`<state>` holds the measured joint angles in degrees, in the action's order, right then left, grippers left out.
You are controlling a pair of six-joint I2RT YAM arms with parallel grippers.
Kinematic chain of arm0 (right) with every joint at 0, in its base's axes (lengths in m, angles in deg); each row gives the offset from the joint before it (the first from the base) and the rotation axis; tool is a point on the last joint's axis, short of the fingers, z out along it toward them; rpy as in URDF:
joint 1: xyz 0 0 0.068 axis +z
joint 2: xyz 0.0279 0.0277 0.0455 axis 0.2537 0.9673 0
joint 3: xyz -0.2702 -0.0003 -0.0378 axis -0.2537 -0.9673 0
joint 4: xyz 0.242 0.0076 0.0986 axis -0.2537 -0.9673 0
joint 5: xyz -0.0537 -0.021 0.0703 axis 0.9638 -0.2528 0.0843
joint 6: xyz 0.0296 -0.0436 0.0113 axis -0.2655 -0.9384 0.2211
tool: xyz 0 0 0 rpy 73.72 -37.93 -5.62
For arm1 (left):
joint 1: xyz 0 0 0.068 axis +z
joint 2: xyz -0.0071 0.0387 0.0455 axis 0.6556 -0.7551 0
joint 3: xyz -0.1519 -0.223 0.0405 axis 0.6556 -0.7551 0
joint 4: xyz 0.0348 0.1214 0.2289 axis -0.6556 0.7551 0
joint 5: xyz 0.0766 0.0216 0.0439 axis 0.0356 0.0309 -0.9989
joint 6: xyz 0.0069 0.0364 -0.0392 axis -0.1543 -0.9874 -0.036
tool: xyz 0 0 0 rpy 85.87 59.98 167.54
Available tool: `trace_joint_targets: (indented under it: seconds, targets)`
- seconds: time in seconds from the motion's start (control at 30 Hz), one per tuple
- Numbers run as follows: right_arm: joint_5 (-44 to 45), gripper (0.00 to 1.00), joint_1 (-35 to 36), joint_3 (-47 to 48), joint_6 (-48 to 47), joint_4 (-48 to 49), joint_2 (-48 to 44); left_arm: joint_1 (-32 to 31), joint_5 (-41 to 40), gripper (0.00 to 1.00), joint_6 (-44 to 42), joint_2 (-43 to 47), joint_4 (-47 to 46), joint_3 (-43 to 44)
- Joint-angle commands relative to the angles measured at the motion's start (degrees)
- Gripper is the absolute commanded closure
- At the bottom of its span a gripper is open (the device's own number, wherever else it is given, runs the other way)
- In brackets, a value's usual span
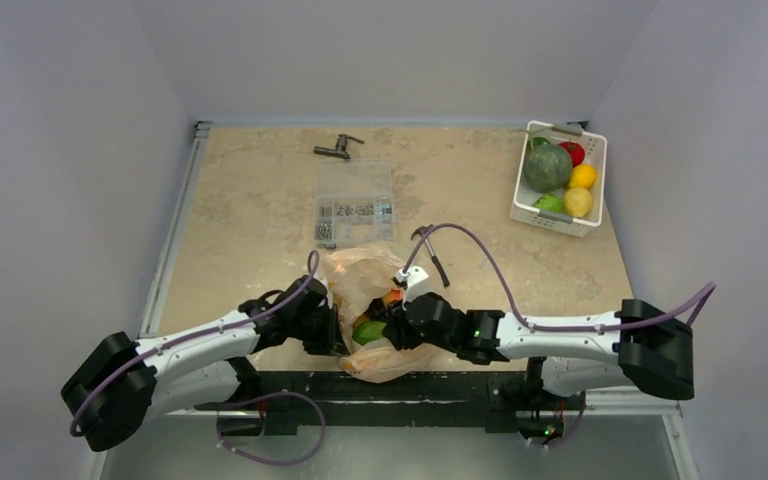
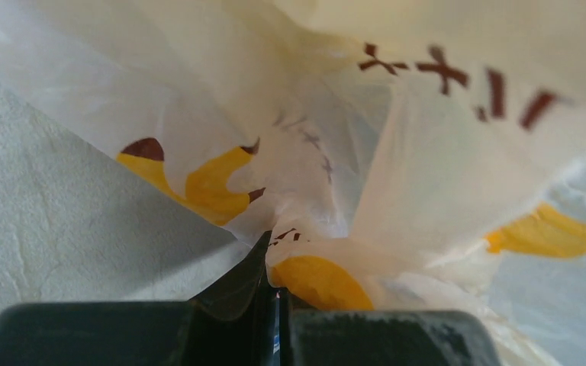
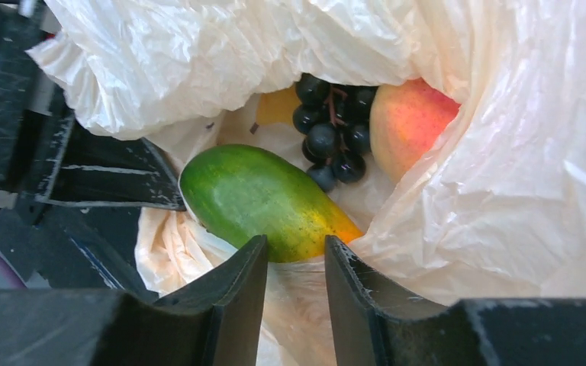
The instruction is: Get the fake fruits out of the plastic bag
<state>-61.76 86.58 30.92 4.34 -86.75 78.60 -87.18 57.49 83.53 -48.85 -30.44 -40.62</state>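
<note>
Left fingers (image 2: 233,288) were pinched shut on a fold of the plastic bag (image 1: 355,272); right fingers (image 3: 229,286) stood a narrow gap apart, gripping nothing.
Bag sat at the middle of the table's (image 1: 250,215) near edge, between both arms, mouth held open toward the right gripper (image 3: 296,248). Fruits were still inside: a green fruit (image 3: 252,194) with an orange tip just past the right fingertips, dark grapes (image 3: 332,126) behind it, and a peach (image 3: 408,122) touching the grapes, against the bag wall. Left gripper (image 1: 335,330) held the bag's left side. The clear parts box (image 1: 354,203) lay just beyond the bag, and the white basket (image 1: 550,222) with other produce was at the far right corner.
</note>
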Motion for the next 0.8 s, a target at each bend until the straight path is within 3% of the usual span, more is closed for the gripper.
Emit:
trace_joint_targets:
  seconds: [0.0,0.27,0.37,0.53,0.7,0.77]
  targets:
    - [-2.8,0.63,0.5,-5.0,-0.2,8.3,2.6,-0.4,-3.2,1.0,-1.1,-2.2,-2.1,1.8]
    - [1.3,0.22,0.8,2.2,-10.1,1.9,2.9,-0.4,-7.9,1.0,0.6,3.2,0.9,1.2]
    - [5.4,0.15,1.0,7.5,-14.9,-4.6,4.5,-0.4,-8.4,1.0,0.7,3.8,2.6,1.9]
    - [3.9,0.16,1.0,14.0,-22.4,-9.6,8.4,-0.4,-8.3,1.0,0.5,3.1,2.3,2.0]
    - [-1.2,0.29,1.1,16.6,-26.6,-9.6,12.9,-0.4,-7.4,1.0,1.2,3.0,0.8,1.0]
    - [-1.7,0.4,1.1,16.8,-26.6,-8.0,14.9,-0.4,-7.5,1.0,1.0,2.7,1.0,1.0]
